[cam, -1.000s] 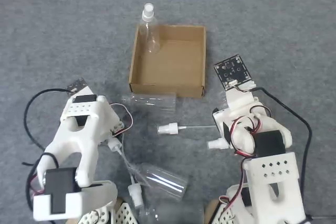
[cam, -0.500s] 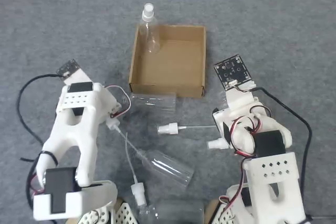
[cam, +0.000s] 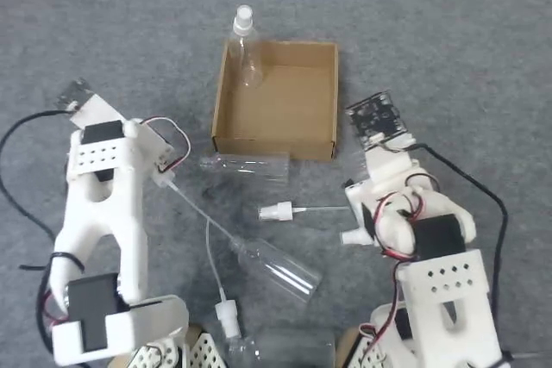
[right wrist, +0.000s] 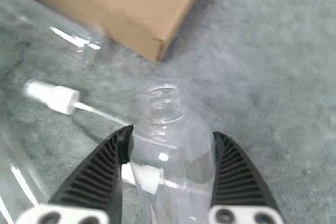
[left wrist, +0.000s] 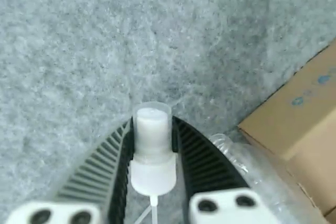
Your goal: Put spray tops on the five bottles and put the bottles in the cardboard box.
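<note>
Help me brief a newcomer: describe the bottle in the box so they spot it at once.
Find the cardboard box on the grey mat. At its far left corner is a clear bottle wearing a white spray top; it is the only bottle inside the box.

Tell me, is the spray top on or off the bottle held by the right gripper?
Off. The bottle in the right gripper has an open, bare neck in the right wrist view.
</note>
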Controlling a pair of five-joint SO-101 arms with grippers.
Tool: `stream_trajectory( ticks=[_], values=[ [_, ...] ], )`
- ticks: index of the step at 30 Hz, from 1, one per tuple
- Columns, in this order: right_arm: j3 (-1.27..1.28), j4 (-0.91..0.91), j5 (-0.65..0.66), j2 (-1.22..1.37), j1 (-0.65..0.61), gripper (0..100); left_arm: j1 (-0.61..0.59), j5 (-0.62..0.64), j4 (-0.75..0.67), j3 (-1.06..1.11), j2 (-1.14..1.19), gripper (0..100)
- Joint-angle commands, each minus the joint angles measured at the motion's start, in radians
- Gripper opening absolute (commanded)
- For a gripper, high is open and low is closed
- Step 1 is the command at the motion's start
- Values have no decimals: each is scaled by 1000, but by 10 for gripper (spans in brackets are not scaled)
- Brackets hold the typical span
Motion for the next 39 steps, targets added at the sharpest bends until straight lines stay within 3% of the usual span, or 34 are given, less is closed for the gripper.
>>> stream_trajectory(
  ticks=[1, 17, 22, 31, 35, 39],
  values=[
    [0, -24, -11, -33, -38, 76, -6, 12, -17, -68, -21, 12],
    [5, -24, -106, -33, -160, 76, -3, 15, -25, 24, -453, 12],
    [6, -24, -117, -33, -173, 76, 2, 81, -25, 64, -552, 12],
    [6, -24, -112, -35, -173, 76, 0, 89, -44, 84, -677, 12],
    [6, -24, -110, -35, -173, 76, 3, 198, -48, 84, -689, 12],
    [6, -24, -110, -35, -173, 76, -3, 224, -52, 84, -689, 12]
  ],
)
